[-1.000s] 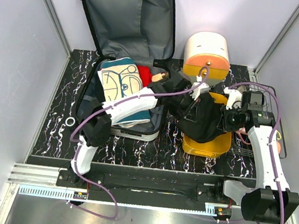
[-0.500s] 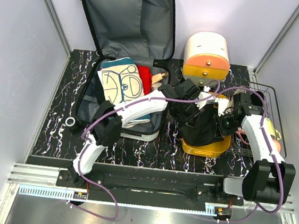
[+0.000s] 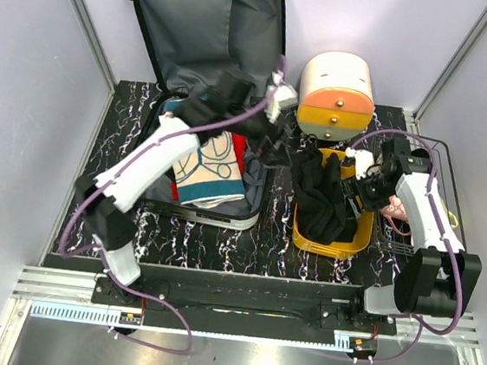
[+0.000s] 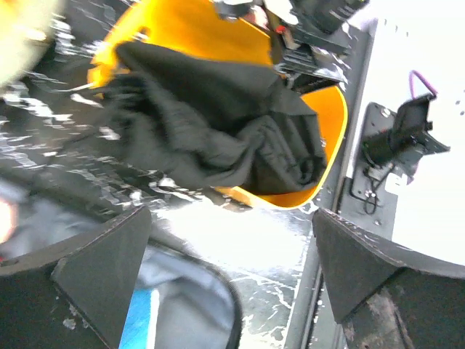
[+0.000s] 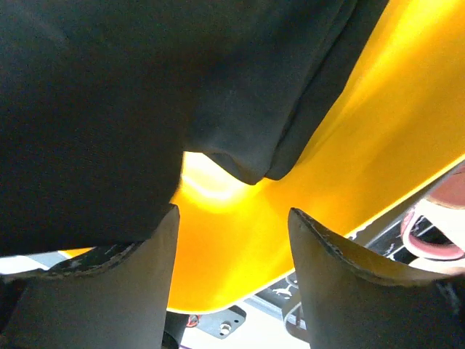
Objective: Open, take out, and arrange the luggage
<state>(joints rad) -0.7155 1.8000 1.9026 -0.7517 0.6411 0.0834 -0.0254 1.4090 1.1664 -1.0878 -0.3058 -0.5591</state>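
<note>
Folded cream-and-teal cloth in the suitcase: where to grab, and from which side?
Pinch the folded cloth at its near teal edge, coming straight down. It lies flat inside the luggage shell, so the walls block a sideways approach. That edge probably offers a fold to close on.

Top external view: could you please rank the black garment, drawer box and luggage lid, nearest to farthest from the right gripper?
From the right gripper:
1. black garment, in the tray, just left
2. drawer box, behind
3. luggage lid, far back left
</note>
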